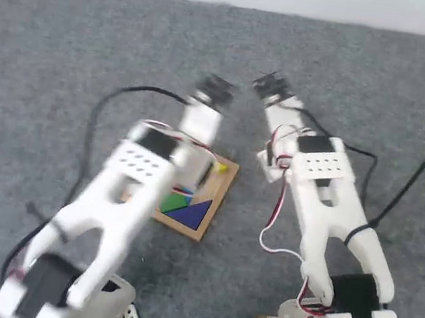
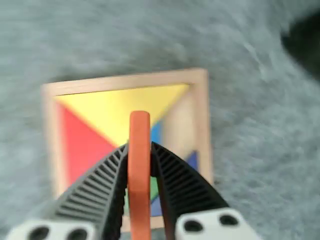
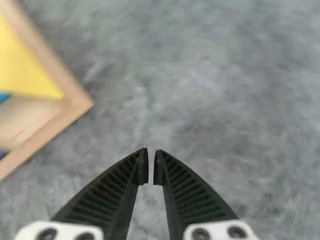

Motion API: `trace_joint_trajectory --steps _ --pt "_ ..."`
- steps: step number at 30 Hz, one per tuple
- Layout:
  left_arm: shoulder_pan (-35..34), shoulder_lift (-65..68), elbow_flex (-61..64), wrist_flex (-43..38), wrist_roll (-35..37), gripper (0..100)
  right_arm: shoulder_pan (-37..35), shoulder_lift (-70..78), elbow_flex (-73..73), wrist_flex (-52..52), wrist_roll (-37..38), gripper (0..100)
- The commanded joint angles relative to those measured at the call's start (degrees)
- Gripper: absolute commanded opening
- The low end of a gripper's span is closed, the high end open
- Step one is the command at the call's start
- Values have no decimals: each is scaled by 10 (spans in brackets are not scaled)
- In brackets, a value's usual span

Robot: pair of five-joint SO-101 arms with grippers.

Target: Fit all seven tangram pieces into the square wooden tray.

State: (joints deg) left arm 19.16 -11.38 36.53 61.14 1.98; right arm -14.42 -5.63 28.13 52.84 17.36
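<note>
Grey carpet covers whole surface. Left arm runs from lower left to centre of high view; right arm runs from lower right to upper centre. Square wooden tray at centre, partly under left arm. Inside tray: yellow triangle, red triangle, blue piece, green piece. Left gripper clenched on orange piece, held edge-on above tray. Right gripper closed, holding nothing, over carpet beside tray corner.

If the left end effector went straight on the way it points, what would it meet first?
Probably the yellow piece in the tray, touched by the tip of its held orange piece; depth is unclear.
</note>
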Motion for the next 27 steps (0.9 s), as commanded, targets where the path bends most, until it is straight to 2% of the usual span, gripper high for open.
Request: trace_joint_trajectory --steps 1,7,12,18,27 --pt "51 45 -9 -34 24 13 29 -35 -39 4 -40 37" --pt "65 82 -43 -82 40 13 41 -33 -40 -7 -49 37" --pt "57 125 -50 -99 68 13 40 -31 -40 -7 -49 37" --pt "53 157 -67 -111 69 17 37 -29 -40 -8 -49 37" --pt "40 158 -72 -95 92 162 36 -29 -33 -21 -46 37"
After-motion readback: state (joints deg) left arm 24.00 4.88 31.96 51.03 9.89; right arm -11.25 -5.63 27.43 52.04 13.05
